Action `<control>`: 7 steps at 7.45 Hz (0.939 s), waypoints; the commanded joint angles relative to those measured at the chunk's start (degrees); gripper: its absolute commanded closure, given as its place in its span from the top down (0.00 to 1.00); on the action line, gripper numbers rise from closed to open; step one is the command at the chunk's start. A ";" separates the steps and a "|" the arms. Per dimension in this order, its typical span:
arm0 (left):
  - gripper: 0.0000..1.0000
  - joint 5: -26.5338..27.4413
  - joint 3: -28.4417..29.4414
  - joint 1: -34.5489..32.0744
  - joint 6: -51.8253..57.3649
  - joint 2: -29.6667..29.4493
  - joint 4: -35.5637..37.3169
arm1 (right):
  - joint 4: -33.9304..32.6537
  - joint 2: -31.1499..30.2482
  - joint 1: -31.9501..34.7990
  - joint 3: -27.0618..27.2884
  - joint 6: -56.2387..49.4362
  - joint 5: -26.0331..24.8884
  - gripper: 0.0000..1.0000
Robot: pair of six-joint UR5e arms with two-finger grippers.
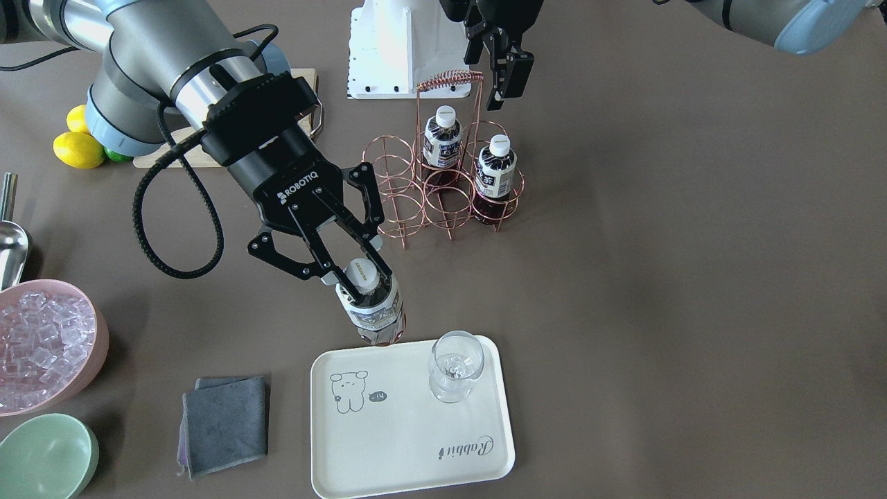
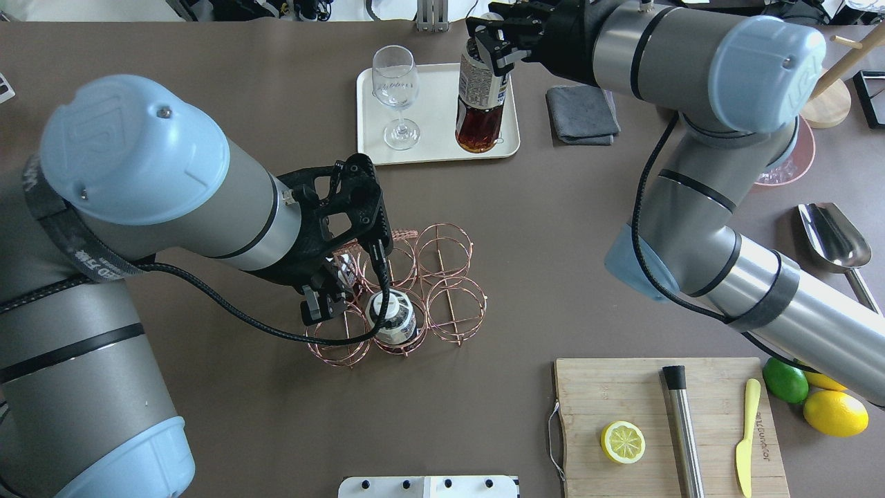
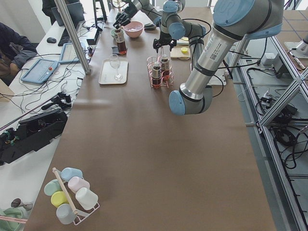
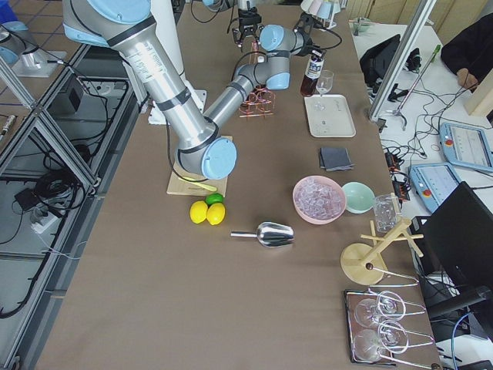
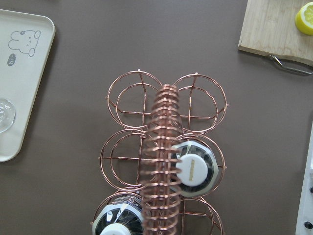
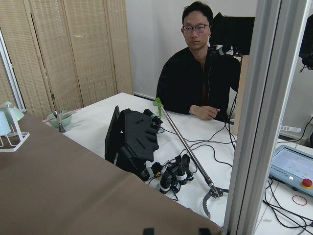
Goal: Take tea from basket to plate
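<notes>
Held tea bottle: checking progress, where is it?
Overhead view: clear dark-tea bottle in the right gripper, at the cream rectangular tray's right edge, right of wine glass.

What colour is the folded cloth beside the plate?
The cloth is dark grey, clearest in the exterior front-facing view.
</notes>
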 commanded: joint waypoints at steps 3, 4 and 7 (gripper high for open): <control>0.99 -2.23 1.36 -1.73 0.00 -6.37 6.99 | 4.23 3.18 1.25 -7.59 0.90 -0.10 0.00; 0.99 -2.23 1.45 -1.73 0.00 -6.37 6.99 | 4.32 3.18 1.25 -7.77 0.98 -0.10 0.00; 0.99 -2.06 2.49 -1.73 0.00 -6.55 6.90 | 4.67 3.80 1.34 -9.08 0.98 -0.10 0.00</control>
